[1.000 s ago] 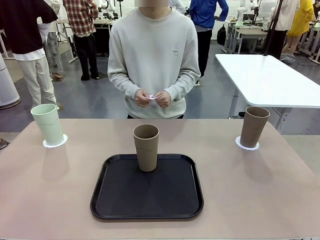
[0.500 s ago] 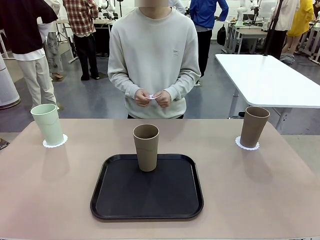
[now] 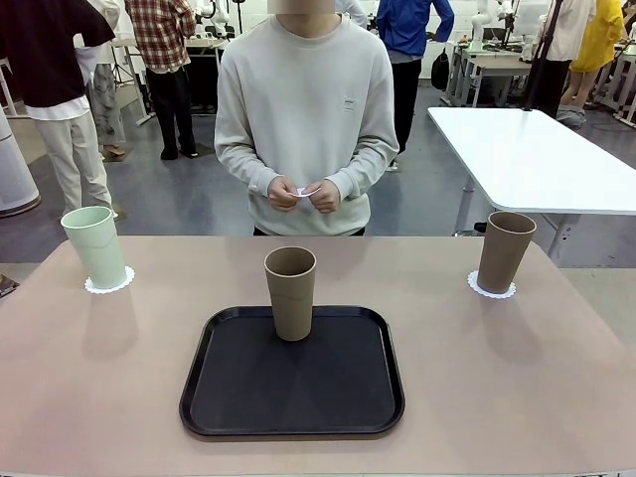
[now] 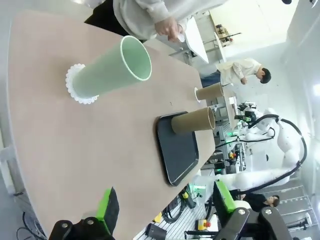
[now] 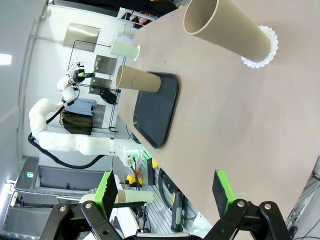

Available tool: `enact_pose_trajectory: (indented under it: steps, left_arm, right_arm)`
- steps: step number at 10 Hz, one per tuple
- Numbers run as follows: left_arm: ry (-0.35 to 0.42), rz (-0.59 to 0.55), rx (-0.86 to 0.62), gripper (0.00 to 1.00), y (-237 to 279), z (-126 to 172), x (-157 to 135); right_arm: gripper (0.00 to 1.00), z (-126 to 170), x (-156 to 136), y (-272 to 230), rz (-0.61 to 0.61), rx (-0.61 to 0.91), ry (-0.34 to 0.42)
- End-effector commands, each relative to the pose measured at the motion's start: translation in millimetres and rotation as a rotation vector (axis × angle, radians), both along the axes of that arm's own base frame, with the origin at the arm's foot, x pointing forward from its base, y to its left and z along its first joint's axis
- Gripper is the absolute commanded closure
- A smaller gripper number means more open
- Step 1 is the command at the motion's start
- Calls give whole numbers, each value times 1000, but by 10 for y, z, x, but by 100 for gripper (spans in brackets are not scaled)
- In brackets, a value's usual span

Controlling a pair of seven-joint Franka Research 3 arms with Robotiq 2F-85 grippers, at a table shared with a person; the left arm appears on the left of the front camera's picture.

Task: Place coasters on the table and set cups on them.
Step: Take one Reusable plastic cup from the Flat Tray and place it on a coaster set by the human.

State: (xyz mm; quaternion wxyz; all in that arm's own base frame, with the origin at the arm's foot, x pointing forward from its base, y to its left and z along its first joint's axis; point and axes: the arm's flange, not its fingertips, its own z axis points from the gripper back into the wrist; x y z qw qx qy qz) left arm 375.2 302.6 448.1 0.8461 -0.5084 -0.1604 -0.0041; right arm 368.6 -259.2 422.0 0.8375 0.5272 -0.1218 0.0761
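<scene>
— What stands at the far left of the table [image 3: 89, 378]?
— The mint green cup [image 3: 95, 245], upright on its coaster [image 3: 111, 286], so that place looks finished. The left gripper [image 4: 165, 202] looks on from that side, fingers spread wide and holding nothing.
— And the middle?
— A brown cup [image 3: 290, 292] waits on the black tray [image 3: 292, 425], probably because its doily [image 3: 304, 191] is pinched in the person's hands [image 3: 324, 197], not yet laid down.
— The right?
— The other brown cup [image 3: 505, 250] sits on the second coaster [image 3: 492, 290]. The right gripper [image 5: 165, 192] is spread wide too, and empty.
</scene>
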Motion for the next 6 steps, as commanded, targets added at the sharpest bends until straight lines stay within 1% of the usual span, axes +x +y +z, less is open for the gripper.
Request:
enact_pose_trajectory:
  steps: [1,2,4,6]
  left_arm:
    - [-1,-54,-25,0,206,63,4]
    - [-3,-71,-38,0,258,56,-49]
    - [-12,-73,-54,0,299,49,-48]
    - [-18,-110,-60,0,265,25,-46]
  right_arm:
    - [0,13,3,12,-6,1,10]
    - [0,13,3,12,-6,1,10]
    - [0,13,3,12,-6,1,10]
    - [0,13,3,12,-6,1,10]
